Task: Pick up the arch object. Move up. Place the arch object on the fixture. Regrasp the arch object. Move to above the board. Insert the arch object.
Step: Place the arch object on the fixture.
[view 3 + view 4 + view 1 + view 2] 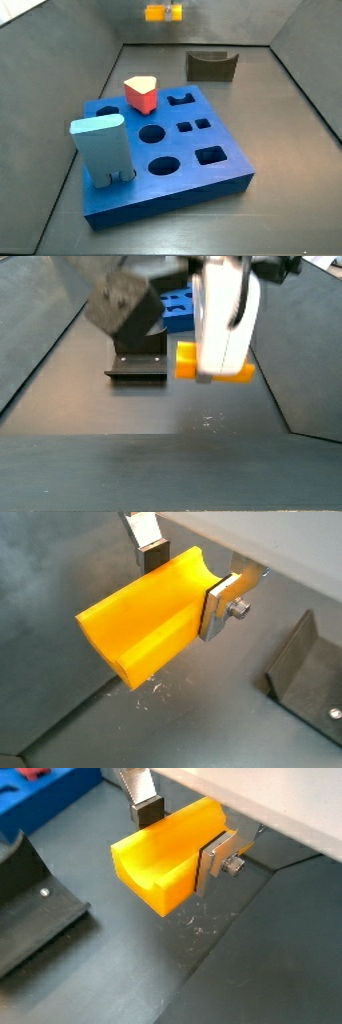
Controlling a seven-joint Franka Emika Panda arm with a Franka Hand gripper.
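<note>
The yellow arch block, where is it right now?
The arch object is clamped in the pincer, lifted off the floor, beside the fixture.

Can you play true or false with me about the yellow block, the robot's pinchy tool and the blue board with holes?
1. The tool is shut on the arch object. True: in both wrist views a silver finger presses each side of the yellow block.
2. The arch object rests on the fixture. False: it is lifted above the grey floor, apart from the fixture.
3. A red-topped peg stands in the board. True.
4. The tall light-blue block lies flat on the floor. False: it stands upright in the board.
5. Every hole in the board is filled. False: several holes are open.
</note>
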